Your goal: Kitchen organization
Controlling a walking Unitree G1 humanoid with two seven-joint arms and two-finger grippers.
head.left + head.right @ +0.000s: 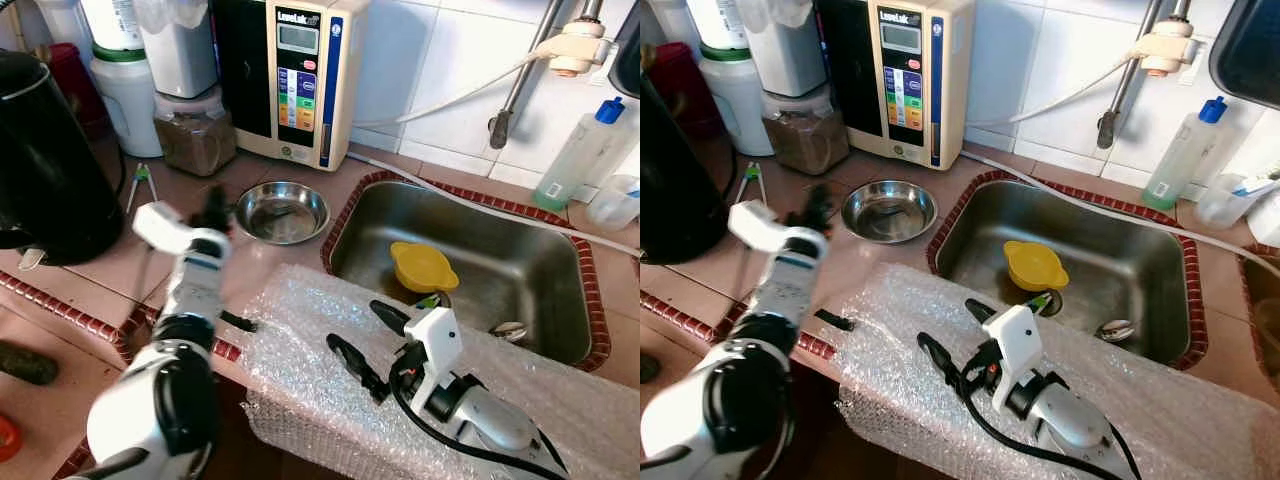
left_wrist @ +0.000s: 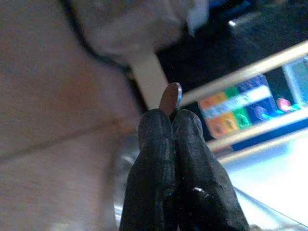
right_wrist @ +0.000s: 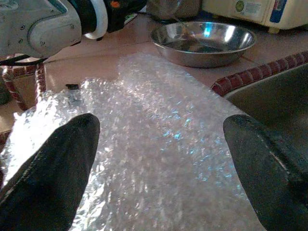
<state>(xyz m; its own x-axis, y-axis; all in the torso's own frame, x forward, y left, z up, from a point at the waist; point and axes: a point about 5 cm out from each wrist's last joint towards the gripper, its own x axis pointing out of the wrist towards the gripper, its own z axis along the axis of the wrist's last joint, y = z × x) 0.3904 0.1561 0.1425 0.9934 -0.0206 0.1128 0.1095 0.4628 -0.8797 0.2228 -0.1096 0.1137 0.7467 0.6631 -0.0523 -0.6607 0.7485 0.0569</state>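
Note:
A steel bowl (image 1: pixel 283 212) sits on the tiled counter left of the sink (image 1: pixel 560 250). My left gripper (image 1: pixel 215 208), blurred, is beside the bowl's left rim. In the left wrist view its fingers (image 2: pixel 159 159) are shut on a thin flat metal tip (image 2: pixel 171 96), like a spoon handle. My right gripper (image 1: pixel 352 322) stands open just above a sheet of bubble wrap (image 1: pixel 300 380) spread over the counter's front edge, with nothing between its fingers (image 3: pixel 53 168). A yellow cup (image 1: pixel 422 265) and a spoon (image 1: pixel 510 330) lie in the sink.
A black kettle (image 1: pixel 45 170) stands at the far left. A water machine (image 1: pixel 295 80), a jar of brown powder (image 1: pixel 195 135) and white containers (image 1: pixel 130 90) line the back wall. A blue-capped bottle (image 1: pixel 585 150) stands behind the sink. Small green-handled tongs (image 1: pixel 140 180) lie by the kettle.

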